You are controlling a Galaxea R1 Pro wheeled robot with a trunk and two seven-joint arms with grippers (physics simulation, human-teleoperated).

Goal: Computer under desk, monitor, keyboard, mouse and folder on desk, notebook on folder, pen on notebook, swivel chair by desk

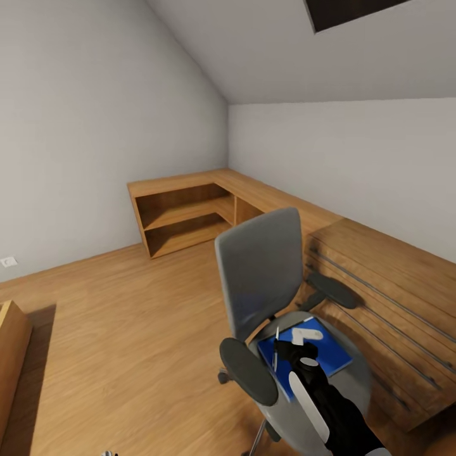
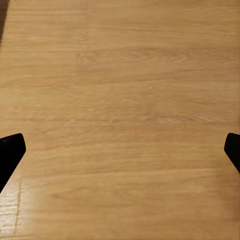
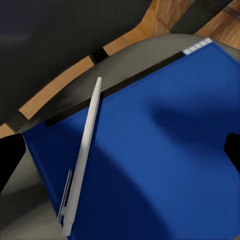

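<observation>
Hovering above folder (image 3: 165, 150) and pen (image 3: 82, 155) (on swivel chair (image 1: 259, 266)): spread right gripper (image 3: 120, 155).

I saw a grey cloth swivel chair (image 1: 261, 269), a smooth matt blue folder (image 3: 165, 155), and grained wood floor (image 2: 120, 90).

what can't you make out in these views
- Folder, head view: the right gripper and arm cover its middle.
- Pen, head view: too thin to read; clear in the right wrist view.
- Swivel chair: base cut off by the bottom edge.
</observation>
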